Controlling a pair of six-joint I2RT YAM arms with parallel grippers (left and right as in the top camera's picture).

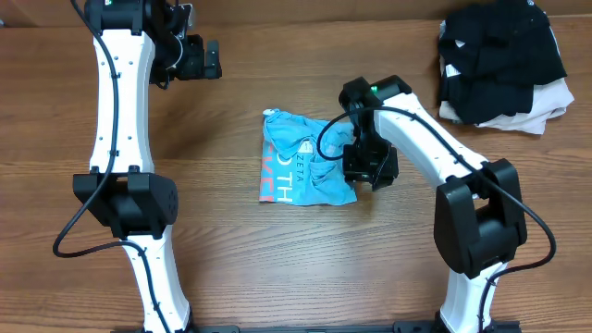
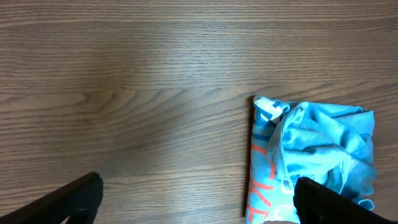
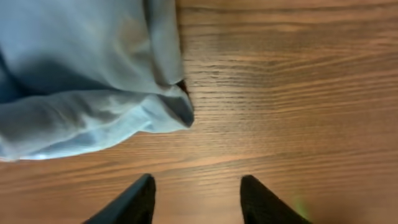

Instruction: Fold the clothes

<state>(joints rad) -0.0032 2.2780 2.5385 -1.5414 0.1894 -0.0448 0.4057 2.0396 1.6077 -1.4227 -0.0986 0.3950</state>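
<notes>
Low in the right-wrist view, the right gripper (image 3: 199, 182) stands half open over the bare table (image 3: 298, 93), gripping nothing. The shirt's edge lies just up-left of its fingers. The one T-shirt (image 1: 305, 171), light blue, sits rumpled and partly folded at the centre of the overhead frame. It looks thin, light and limp, likely to sag, so a pinch at a hem or corner suits best. Upper left, the left gripper (image 1: 211, 58) is wide open and empty. Upper right is one heap of black garments (image 1: 499, 55), count unclear, on one pale cloth (image 1: 546, 106).
</notes>
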